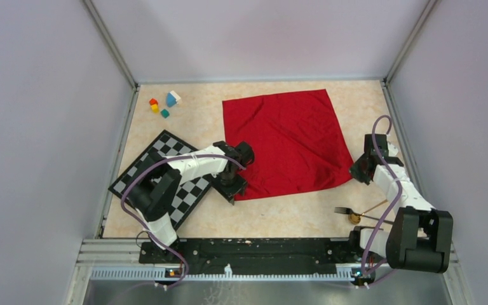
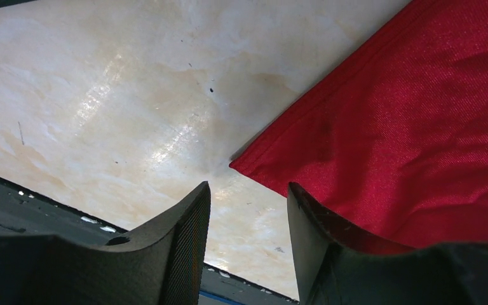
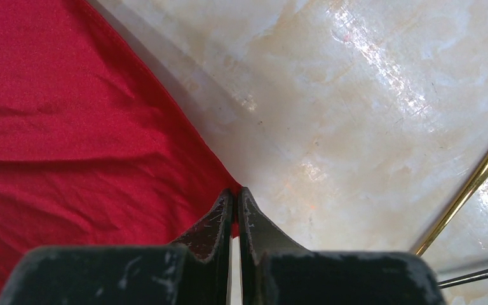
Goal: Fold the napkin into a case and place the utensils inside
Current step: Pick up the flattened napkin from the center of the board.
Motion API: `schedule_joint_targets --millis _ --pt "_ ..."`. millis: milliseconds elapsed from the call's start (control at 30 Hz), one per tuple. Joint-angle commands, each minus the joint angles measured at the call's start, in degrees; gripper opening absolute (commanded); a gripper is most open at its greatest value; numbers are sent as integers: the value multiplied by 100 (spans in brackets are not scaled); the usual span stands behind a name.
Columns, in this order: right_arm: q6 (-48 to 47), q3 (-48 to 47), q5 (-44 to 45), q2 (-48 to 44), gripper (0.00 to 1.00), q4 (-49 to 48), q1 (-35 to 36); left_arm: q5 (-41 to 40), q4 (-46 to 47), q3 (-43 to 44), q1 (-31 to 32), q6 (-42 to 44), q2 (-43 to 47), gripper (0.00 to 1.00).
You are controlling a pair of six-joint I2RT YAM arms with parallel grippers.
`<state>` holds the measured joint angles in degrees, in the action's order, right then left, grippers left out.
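Claw on left [image 2: 248,188] straddles napkin [image 2: 406,127] corner; right claw [image 3: 236,192] seemingly pinches another.

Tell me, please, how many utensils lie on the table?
2: a dark fork and a gold spoon, crossing each other at the front right of the table, off the napkin. The napkin could hide more.

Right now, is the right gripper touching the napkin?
Touching: right wrist view shows the right gripper pinching the napkin corner, cloth between its tips.

A robotics lab cell: plain walls [image 1: 38,127], aluminium frame posts [image 1: 109,41] (robot arms [image 1: 190,166] bolted at a rail [image 1: 260,249]).
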<state>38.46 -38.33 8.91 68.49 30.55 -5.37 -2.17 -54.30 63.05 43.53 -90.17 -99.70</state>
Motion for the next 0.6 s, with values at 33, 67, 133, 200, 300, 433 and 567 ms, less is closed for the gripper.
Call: schedule_joint_targets --millis 33,67,133,200,300,433,567 --pt "-125 5 26 -42 0 -213 41 -80 -175 116 -35 -340 -33 53" --pt "-128 9 12 -41 0 -223 36 -82 -151 112 -37 -336 -58 53" --pt "-128 16 -9 -30 0 -244 36 -97 -100 90 -39 -326 -93 53" --pt "-128 9 -29 -14 0 -247 36 -168 -83 96 -46 -303 -124 52" --pt "-137 9 -17 -7 0 -237 36 -159 54 -93 -69 -281 -138 50" --pt "-146 11 -4 -42 0 -190 42 -12 457 -506 -141 -249 -113 51" --pt "-146 9 7 -104 0 -103 37 -117 623 -719 -190 -280 -143 41"
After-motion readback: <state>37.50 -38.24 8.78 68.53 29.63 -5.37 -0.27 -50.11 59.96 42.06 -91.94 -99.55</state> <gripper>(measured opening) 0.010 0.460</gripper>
